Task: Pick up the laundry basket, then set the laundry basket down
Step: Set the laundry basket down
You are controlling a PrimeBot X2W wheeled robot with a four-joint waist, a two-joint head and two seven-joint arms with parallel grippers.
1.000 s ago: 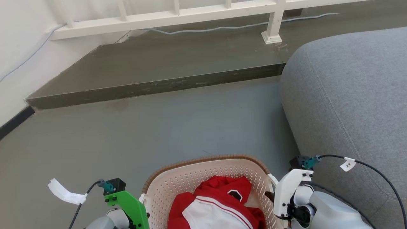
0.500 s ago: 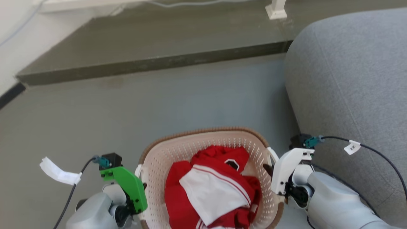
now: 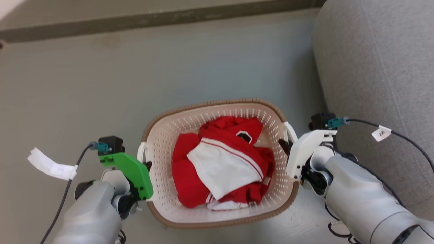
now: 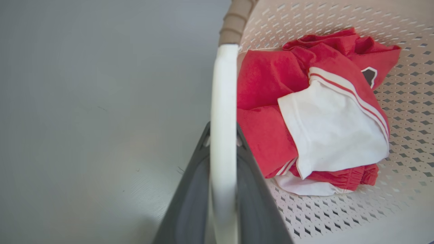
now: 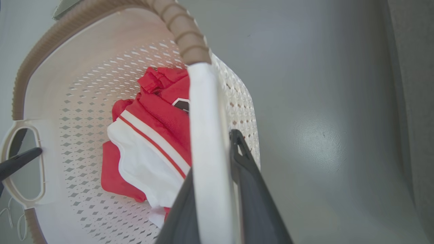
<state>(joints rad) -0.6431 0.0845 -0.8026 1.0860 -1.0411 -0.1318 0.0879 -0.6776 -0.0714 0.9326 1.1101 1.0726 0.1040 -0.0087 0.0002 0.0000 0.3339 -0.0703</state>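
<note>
A cream-white perforated laundry basket [image 3: 220, 102] with a brown woven-look rim sits low in the middle of the head view, over a grey floor [image 3: 101, 84]. The frames do not settle whether its base touches the floor or hangs just above it. Inside lies a crumpled red and white garment [image 3: 220, 159] with a thin red stripe and a small dark badge, covering most of the bottom.

The left gripper [image 3: 146, 165] is at the basket's left handle [image 3: 140, 152]. In the left wrist view, its two dark fingers press against either side of the white handle bar, clamped on it with no gap. The right gripper [image 3: 284, 144] is at the right handle [image 3: 291, 130]. In the right wrist view, one dark finger lies tight against the outer side of the white bar. The other finger rises on the inner side, so this gripper also grips its handle. That view also shows a dark finger of the left gripper poking through the opening of the far handle.

Behind the left gripper is a green wrist bracket [image 3: 130, 169]. Behind the right is a white wrist bracket [image 3: 305, 149]. A dark cable runs from each, both with a white paper tag. A grey fabric sofa [image 3: 373, 67] stands just beside the basket on the robot's right. A dark step edge [image 3: 169, 18] crosses the far floor.
</note>
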